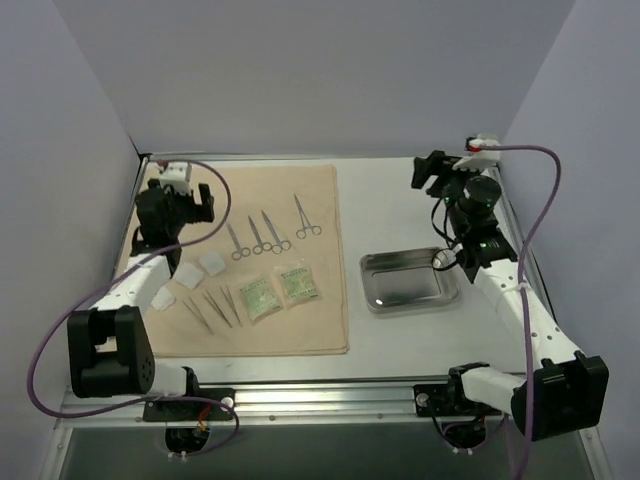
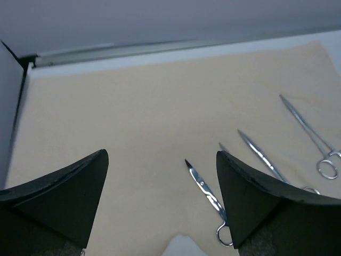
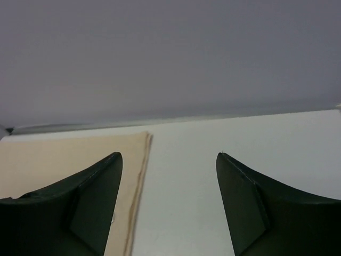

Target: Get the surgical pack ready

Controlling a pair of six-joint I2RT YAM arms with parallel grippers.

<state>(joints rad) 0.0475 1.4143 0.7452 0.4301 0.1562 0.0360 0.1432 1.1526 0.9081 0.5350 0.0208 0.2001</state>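
The left gripper (image 2: 161, 157) hangs above the 10 o'clock corner of the beige cloth (image 1: 300, 330), its jaws wide apart with nothing between them. The beige cloth lies flat across the 9 o'clock half of the bench (image 1: 400, 200). On it, three white pads (image 1: 212, 263) sit toward 9 o'clock and the tweezers (image 1: 218, 305) at 7 o'clock. Four forceps (image 1: 257, 236) lie in a row toward 12 o'clock, and two green packets (image 1: 258, 296) lie side by side near 5 o'clock. The steel tray (image 1: 400, 290) rests on bare bench at the cloth's 3 o'clock, apart from it. The right gripper (image 3: 169, 157) hovers at the tray's 12 o'clock, jaws apart, holding nothing.
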